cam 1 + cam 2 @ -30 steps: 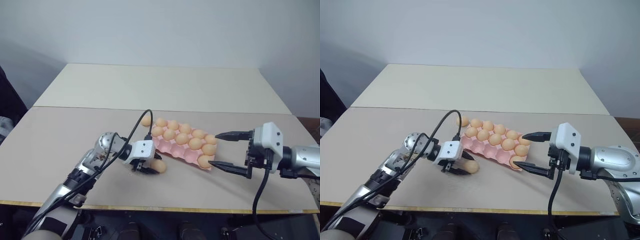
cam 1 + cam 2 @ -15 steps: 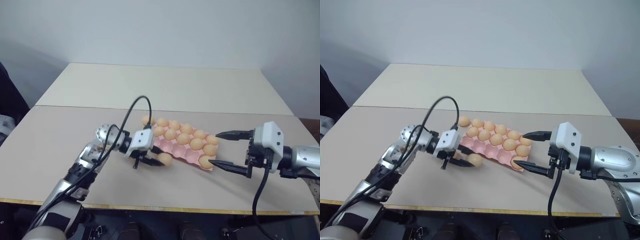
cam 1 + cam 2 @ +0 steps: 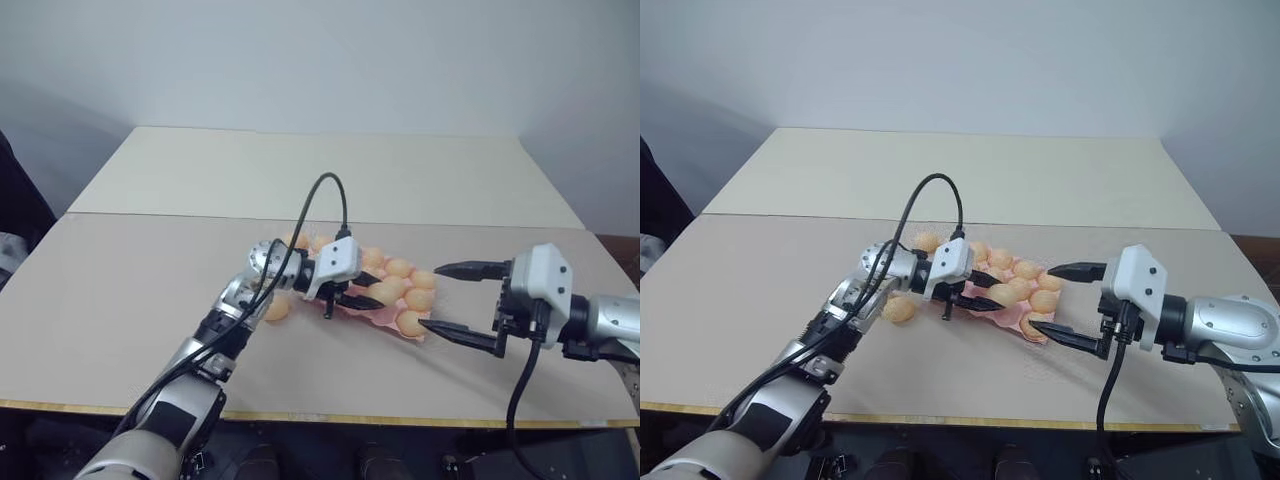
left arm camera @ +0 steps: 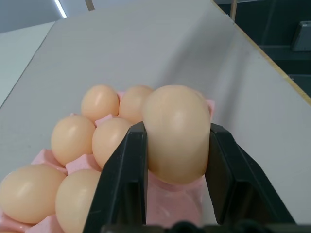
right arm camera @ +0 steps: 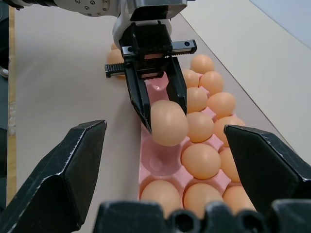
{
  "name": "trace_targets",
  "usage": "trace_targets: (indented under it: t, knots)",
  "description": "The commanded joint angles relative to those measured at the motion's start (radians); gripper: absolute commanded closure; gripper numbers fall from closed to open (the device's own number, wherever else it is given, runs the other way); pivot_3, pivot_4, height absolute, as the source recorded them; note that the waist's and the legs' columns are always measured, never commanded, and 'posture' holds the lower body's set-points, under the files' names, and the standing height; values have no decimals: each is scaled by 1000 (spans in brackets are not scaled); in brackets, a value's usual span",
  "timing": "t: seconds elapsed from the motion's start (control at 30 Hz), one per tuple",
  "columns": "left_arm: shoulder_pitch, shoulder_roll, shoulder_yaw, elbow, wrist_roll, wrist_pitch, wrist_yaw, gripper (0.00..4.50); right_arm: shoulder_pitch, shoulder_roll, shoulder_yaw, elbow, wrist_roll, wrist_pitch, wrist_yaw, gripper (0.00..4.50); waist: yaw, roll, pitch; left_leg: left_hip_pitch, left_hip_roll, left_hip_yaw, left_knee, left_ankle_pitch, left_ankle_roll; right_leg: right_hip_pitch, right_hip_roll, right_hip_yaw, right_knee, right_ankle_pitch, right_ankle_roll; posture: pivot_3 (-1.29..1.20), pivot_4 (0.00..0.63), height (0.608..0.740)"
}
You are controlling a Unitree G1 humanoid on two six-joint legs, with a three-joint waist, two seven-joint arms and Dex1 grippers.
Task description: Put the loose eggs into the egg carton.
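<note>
beige table (image 3: 120,300), two panels joined by a seam. pink egg carton (image 3: 385,312) lies flat near centre. one loose egg (image 3: 276,308) rests on table at carton's 9 o'clock; another egg (image 3: 927,241) at 11 o'clock.

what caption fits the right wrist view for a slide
Left gripper holds a smooth tan-orange egg above an empty cup of the pink moulded carton.
</note>
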State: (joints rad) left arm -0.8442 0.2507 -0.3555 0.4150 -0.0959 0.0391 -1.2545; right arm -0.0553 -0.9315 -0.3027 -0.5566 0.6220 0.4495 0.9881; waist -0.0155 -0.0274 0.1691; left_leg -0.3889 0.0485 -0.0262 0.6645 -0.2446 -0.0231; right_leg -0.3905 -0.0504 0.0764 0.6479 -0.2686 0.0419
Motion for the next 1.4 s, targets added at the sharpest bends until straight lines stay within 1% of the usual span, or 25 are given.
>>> trace_targets:
  t: [0.03, 0.13, 0.2, 0.23, 0.4, 0.5, 0.67, 0.73, 0.9, 0.97, 1.07, 1.13, 1.23, 1.4]
  knots:
    - [-25, -19, -12, 20, 19, -31, 6, 2005, 7, 2, -55, -45, 26, 8, -22, 0, 1, 0, 0, 0, 0, 0, 0, 0, 0, 0, 0, 0, 0, 0, 0, 0, 150, 740]
    - [-21, -23, -14, 22, 31, -45, 14, 968, 13, 1, -58, -48, 27, 7, -28, 0, 2, 0, 0, 0, 0, 0, 0, 0, 0, 0, 0, 0, 0, 0, 0, 0, 150, 740]
    - [-20, -25, -10, 21, 29, -50, 18, 199, 15, 3, -58, -47, 26, 5, -31, 0, 1, 0, 0, 0, 0, 0, 0, 0, 0, 0, 0, 0, 0, 0, 0, 0, 150, 740]
    - [-18, -24, -5, 18, 26, -49, 19, 62, 14, 3, -55, -46, 25, 4, -32, 0, 1, 0, 0, 0, 0, 0, 0, 0, 0, 0, 0, 0, 0, 0, 0, 0, 150, 740]
    - [-6, 14, 28, -20, -1, -33, 12, 62, 2, 3, -42, -37, 23, -1, -35, 0, 0, 0, 0, 0, 0, 0, 0, 0, 0, 0, 0, 0, 0, 0, 0, 0, 150, 740]
    - [23, 88, 90, -92, -65, -9, -22, 62, -4, 2, -40, -30, 24, -2, -31, 0, -6, 0, 0, 0, 0, 0, 0, 0, 0, 0, 0, 0, 0, 0, 0, 0, 150, 740]
    - [101, 301, 231, -207, -175, 41, -112, 62, -13, 5, -30, -11, 24, -7, -17, 0, -11, 0, 0, 1, 0, 0, 0, 0, 0, 0, 0, 0, 1, 0, 0, 0, 150, 740]
    - [149, 404, 297, -241, -215, 51, -151, 62, -23, 7, -22, 3, 28, -9, -7, 0, -11, 1, 0, 1, 0, 0, 0, 0, 0, 0, 0, 0, 1, 0, 0, 0, 150, 740]
    - [265, 581, 418, -284, -267, 58, -195, 62, -54, 3, -2, 40, 25, -16, 29, 0, -5, 1, 0, 1, 1, 0, 0, 0, 0, 0, -1, -1, 0, 0, 0, 0, 150, 740]
    - [348, 653, 486, -291, -283, 52, -205, 62, -72, -3, 5, 58, 23, -18, 49, 0, -2, 1, 0, 1, 1, 0, 0, 0, 0, 0, -1, -1, 0, 0, 0, 0, 150, 740]
    - [470, 731, 578, -317, -315, 70, -214, 62, -85, -12, 10, 72, 28, -17, 83, 0, -2, 1, 0, 1, 1, 0, 0, 0, 0, 0, -1, -1, 0, 0, 0, 0, 150, 740]
    - [561, 767, 647, -345, -337, 85, -216, 62, -86, -17, 8, 71, 32, -16, 104, 0, -2, 1, 1, 1, 1, 0, 0, 0, 0, 0, -1, -2, 0, 0, 0, 0, 150, 740]
    - [665, 780, 728, -409, -377, 125, -193, 62, -88, -16, 5, 69, 36, -9, 112, 0, 3, 2, 1, 1, 2, 0, 0, 0, 0, 0, -2, -3, 0, 0, 0, 0, 150, 740]
    - [766, 774, 779, -504, -407, 163, -157, 62, -92, -17, 4, 72, 37, -6, 121, 0, 4, 2, 1, 1, 2, 0, 0, 0, 0, 0, -2, -3, 0, -1, 0, 0, 150, 740]
